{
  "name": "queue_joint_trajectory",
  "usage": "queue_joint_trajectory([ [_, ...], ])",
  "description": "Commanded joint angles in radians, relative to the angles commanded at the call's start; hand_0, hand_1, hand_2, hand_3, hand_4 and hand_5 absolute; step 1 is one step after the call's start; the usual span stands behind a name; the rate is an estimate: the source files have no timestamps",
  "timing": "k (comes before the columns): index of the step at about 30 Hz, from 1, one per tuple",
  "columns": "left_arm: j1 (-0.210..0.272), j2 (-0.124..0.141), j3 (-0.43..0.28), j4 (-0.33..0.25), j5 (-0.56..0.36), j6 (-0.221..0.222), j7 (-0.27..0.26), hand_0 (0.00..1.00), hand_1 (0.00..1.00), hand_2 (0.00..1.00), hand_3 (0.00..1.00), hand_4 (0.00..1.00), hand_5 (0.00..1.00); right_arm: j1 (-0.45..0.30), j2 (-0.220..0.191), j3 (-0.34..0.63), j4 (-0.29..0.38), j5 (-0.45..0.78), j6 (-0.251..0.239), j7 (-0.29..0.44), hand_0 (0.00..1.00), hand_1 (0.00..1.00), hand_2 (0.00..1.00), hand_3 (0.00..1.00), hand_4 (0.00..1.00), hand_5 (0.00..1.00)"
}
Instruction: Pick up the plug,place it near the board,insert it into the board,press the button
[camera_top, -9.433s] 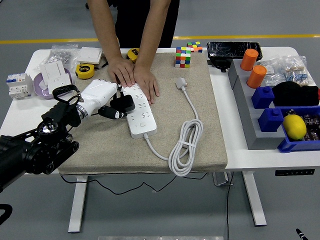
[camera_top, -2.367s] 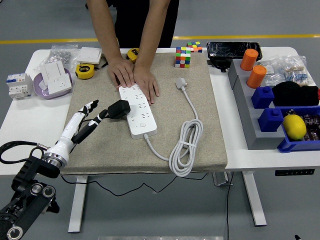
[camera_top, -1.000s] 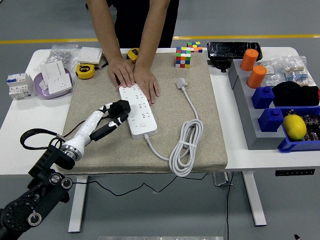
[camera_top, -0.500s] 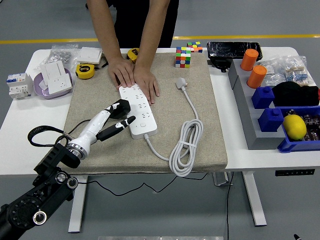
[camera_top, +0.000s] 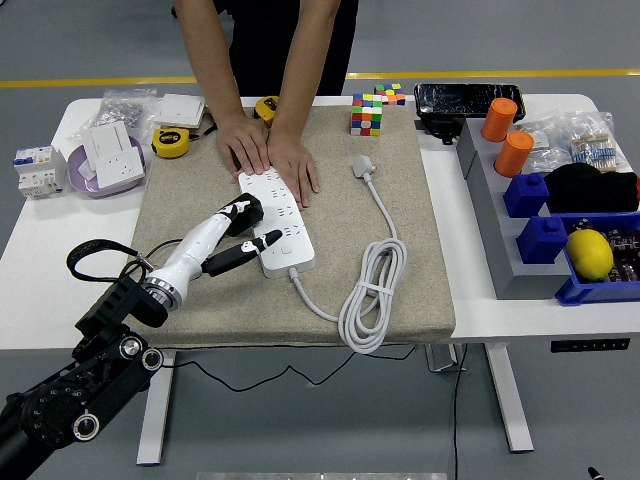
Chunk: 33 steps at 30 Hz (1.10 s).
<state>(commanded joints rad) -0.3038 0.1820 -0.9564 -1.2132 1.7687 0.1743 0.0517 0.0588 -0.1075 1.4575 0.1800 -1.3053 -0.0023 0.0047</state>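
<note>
White board (camera_top: 283, 229), black plug (camera_top: 246, 212), beige mat (camera_top: 400, 200), multicoloured cube (camera_top: 366, 114), yellow lemon (camera_top: 589, 253).

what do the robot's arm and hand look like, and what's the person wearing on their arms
The left arm is black and chunky, with round silver joint fittings and a black cable looping off it near the wrist. A silver wrist ring joins a glossy white forearm shell. The left hand has white fingers with black sections. The person's forearms are bare, no sleeves showing, against a dark top.
</note>
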Motion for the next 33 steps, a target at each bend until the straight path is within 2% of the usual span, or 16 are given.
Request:
queue_joint_trajectory([
  [13, -0.068, 0.034, 0.076, 0.019, 0.066, -0.009, 0.024, 0.998, 0.998, 0.974, 0.951, 0.998, 0.998, 0.002, -0.003, -0.001, 0.000, -0.004, 0.000, -0.001, 0.959, 0.848, 0.786, 0.797, 0.998, 0.998],
  [25, -0.085, 0.043, 0.107, 0.024, 0.121, -0.024, 0.049, 0.998, 0.998, 0.970, 0.949, 0.998, 0.998, -0.001, -0.004, 0.001, 0.000, -0.012, 0.000, -0.003, 0.959, 0.845, 0.785, 0.798, 0.998, 0.998],
  [33, -0.098, 0.041, 0.099, -0.003, 0.171, -0.019, 0.057, 0.998, 0.998, 0.970, 0.945, 0.998, 0.998, 0.001, -0.003, 0.002, 0.000, -0.021, -0.001, -0.003, 0.958, 0.845, 0.786, 0.798, 0.998, 0.998],
])
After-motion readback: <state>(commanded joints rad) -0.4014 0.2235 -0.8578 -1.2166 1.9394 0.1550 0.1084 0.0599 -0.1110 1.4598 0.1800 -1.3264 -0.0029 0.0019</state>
